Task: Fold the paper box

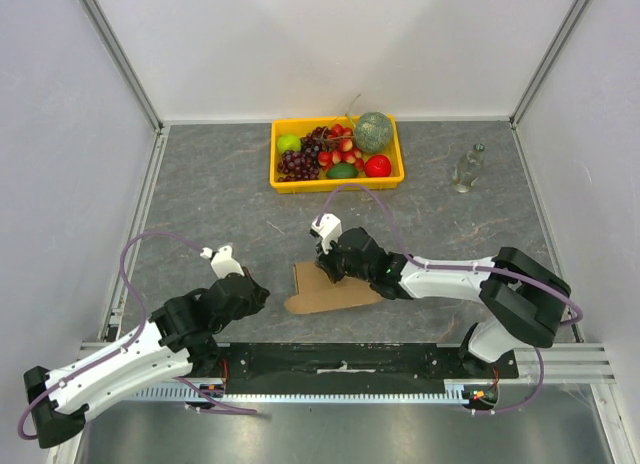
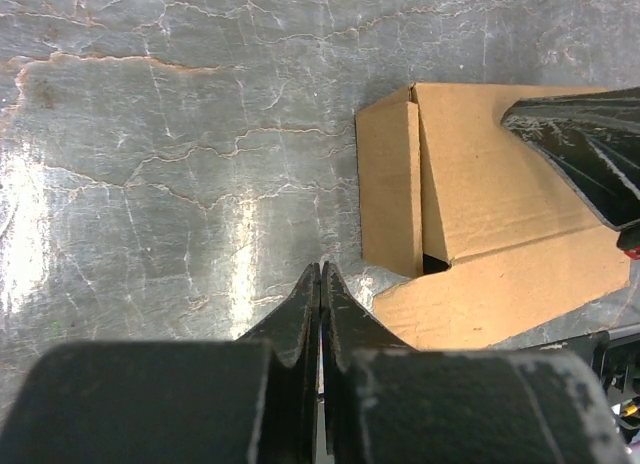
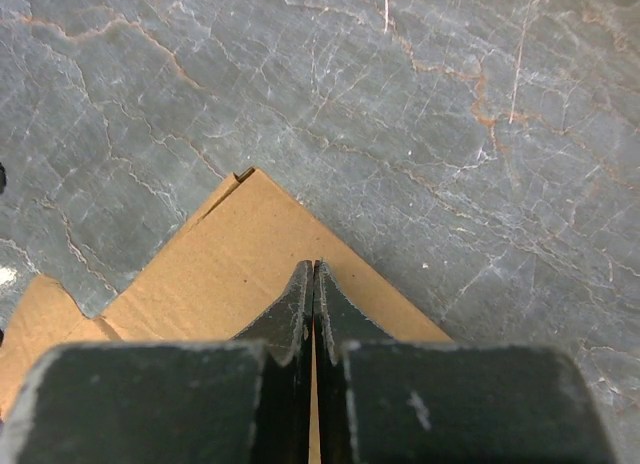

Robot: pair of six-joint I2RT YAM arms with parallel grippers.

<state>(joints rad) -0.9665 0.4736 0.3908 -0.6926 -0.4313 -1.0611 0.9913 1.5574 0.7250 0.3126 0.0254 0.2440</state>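
Note:
The paper box (image 1: 322, 294) is a brown cardboard piece, partly folded, lying on the grey table near the front middle. One side wall stands up in the left wrist view, where the paper box (image 2: 480, 214) fills the right half. My left gripper (image 1: 262, 290) is shut and holds nothing; it sits low just left of the box, with the left gripper (image 2: 320, 269) tips close to its near corner. My right gripper (image 1: 327, 272) is shut over the box's top. Seen from its own wrist, the right gripper (image 3: 313, 266) points at the cardboard (image 3: 225, 269) near a corner; whether it touches is unclear.
A yellow crate (image 1: 335, 185) full of fruit stands at the back centre. A small glass bottle (image 1: 466, 168) stands at the back right. White walls with metal rails enclose the table on three sides.

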